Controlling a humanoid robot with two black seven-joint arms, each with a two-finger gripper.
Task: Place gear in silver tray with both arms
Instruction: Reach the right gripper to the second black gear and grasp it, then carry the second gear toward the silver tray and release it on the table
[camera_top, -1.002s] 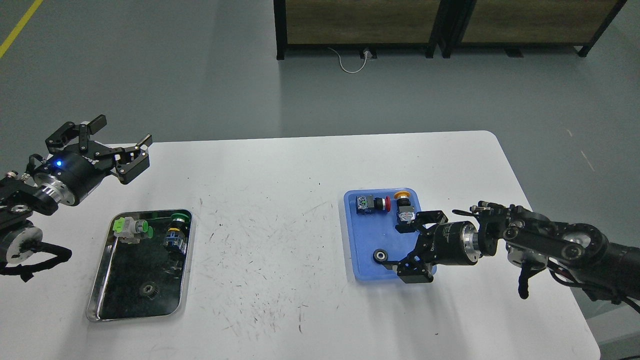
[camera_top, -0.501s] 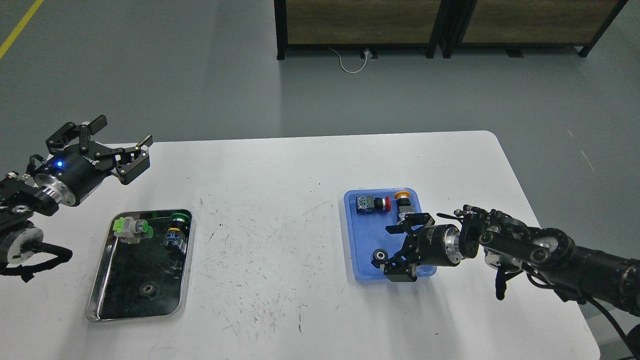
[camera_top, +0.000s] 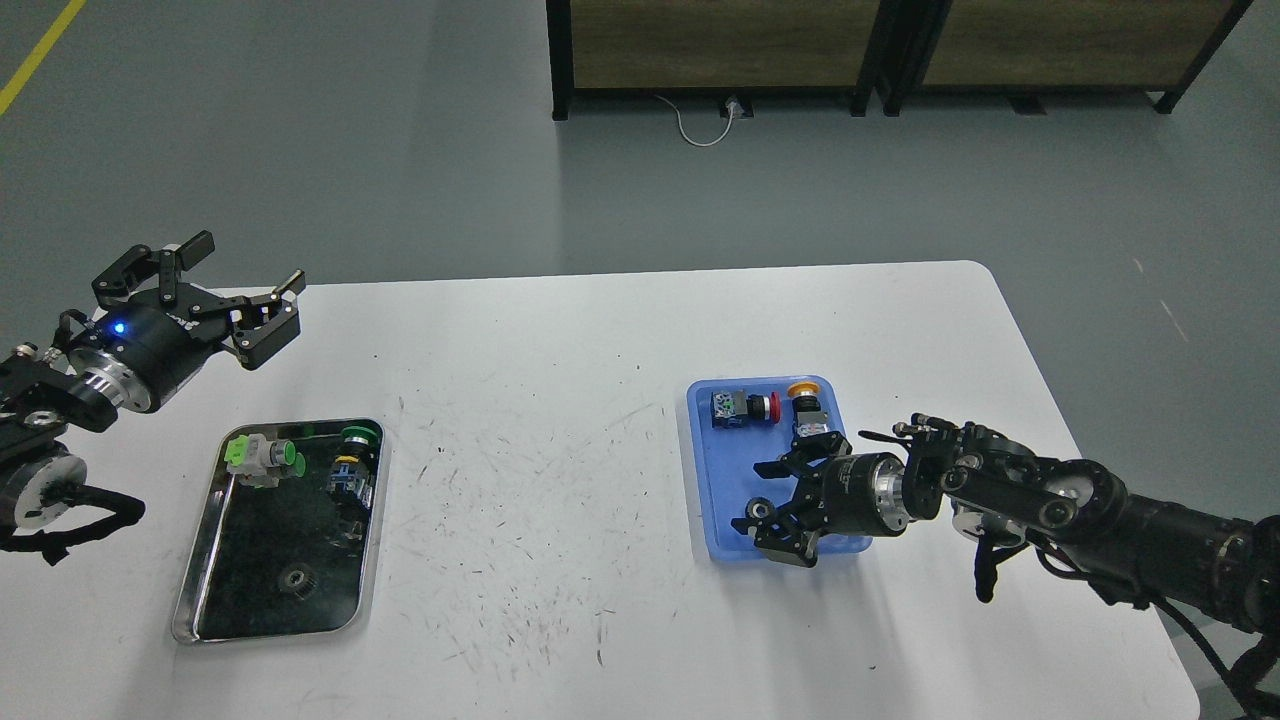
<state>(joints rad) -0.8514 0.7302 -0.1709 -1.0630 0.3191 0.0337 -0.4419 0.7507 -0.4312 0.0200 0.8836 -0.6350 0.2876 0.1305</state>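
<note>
A small black gear (camera_top: 759, 511) lies in the blue plastic tray (camera_top: 722, 462) at the right. My right gripper (camera_top: 768, 512) is low over that tray, open, with one finger on each side of the gear; I cannot tell whether they touch it. The silver tray (camera_top: 192, 592) sits at the left and holds another small gear (camera_top: 295, 577), a green and white button part (camera_top: 262, 457) and a green-capped switch (camera_top: 352, 465). My left gripper (camera_top: 245, 285) is open and empty, raised behind the silver tray.
The blue tray also holds a red-capped switch (camera_top: 742, 408) and a yellow-capped switch (camera_top: 806, 410) at its far end. The white table (camera_top: 560, 400) is scuffed in the middle. A dark cabinet (camera_top: 720, 50) stands on the floor beyond.
My right gripper has moved left and slightly down along the blue tray, from beside the yellow-capped switch to around the black gear. The left arm has not moved.
</note>
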